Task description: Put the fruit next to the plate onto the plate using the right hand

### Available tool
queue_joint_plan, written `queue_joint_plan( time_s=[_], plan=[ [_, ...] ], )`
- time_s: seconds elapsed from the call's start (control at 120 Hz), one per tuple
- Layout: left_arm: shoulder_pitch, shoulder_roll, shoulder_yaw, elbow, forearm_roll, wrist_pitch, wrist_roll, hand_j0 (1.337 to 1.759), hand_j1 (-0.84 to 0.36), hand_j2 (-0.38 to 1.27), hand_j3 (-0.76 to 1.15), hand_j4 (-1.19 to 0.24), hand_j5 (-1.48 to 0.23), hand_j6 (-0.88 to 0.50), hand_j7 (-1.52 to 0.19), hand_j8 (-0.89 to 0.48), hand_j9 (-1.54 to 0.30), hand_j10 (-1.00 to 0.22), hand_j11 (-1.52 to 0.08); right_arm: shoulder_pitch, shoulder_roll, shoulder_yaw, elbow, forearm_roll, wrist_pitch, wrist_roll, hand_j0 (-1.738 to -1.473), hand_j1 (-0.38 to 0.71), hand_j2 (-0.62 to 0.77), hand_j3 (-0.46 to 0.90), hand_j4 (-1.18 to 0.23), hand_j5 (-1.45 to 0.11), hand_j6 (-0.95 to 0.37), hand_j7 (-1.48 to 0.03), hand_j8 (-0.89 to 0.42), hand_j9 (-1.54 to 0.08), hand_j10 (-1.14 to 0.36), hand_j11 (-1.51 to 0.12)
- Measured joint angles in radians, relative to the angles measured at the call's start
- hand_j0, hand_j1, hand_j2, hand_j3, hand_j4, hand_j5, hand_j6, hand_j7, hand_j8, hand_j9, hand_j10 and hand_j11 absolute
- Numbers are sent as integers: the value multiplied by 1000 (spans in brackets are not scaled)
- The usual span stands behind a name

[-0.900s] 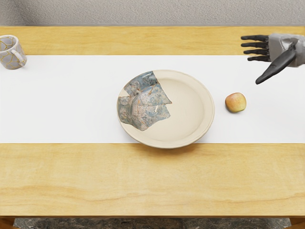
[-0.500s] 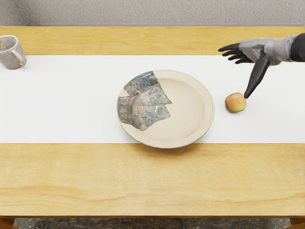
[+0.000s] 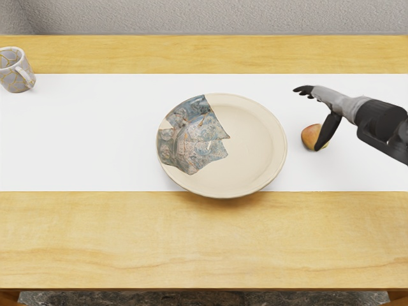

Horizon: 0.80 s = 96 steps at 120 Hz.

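1. Right hand (image 3: 331,105) is seen entering from the right edge, fingers extended and spread, nothing grasped; the thumb is angled down across the right side of the apple (image 3: 309,135).
2. Compared with the earlier views, the hand has been lowered and brought inward, from high over the far table edge to a position directly over the fruit. The approach is judged nearly finished, and closure of the fingers is the step outstanding.
3. The apple is found unmoved on the white runner (image 3: 95,140), just beside the right rim of the plate (image 3: 279,153), apart from it.
4. The plate's bare cream half faces the apple, so only a short transfer is expected.
5. A mug (image 3: 14,69) is located at the far left, well apart.
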Motion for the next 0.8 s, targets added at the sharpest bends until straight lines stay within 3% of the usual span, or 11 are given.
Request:
queue_joint_plan(
  time_s=[0.108,0.35,0.8],
  plan=[
    [0,0,0,0,0,0,0,1658,71,47,0,-232,-301,-232,-301,-232,-301,-232,-301,-16,28,-23,-75,-9,-11,55,-1658,-153,-30,0,-170,-215,-172,-215,-170,-215,-169,-215],
    [0,0,0,0,0,0,0,1658,71,47,0,-232,-301,-232,-301,-232,-301,-232,-301,-45,34,-40,-140,-13,-17,108,-1658,-46,-47,0,-259,-331,-261,-331,-259,-331,-258,-331],
    [0,0,0,0,0,0,0,1658,71,47,0,-232,-301,-232,-301,-232,-301,-232,-301,-61,43,-41,-157,-2,-17,121,-1658,106,-58,0,-391,-509,-394,-506,-367,-510,-390,-509]
  ],
)
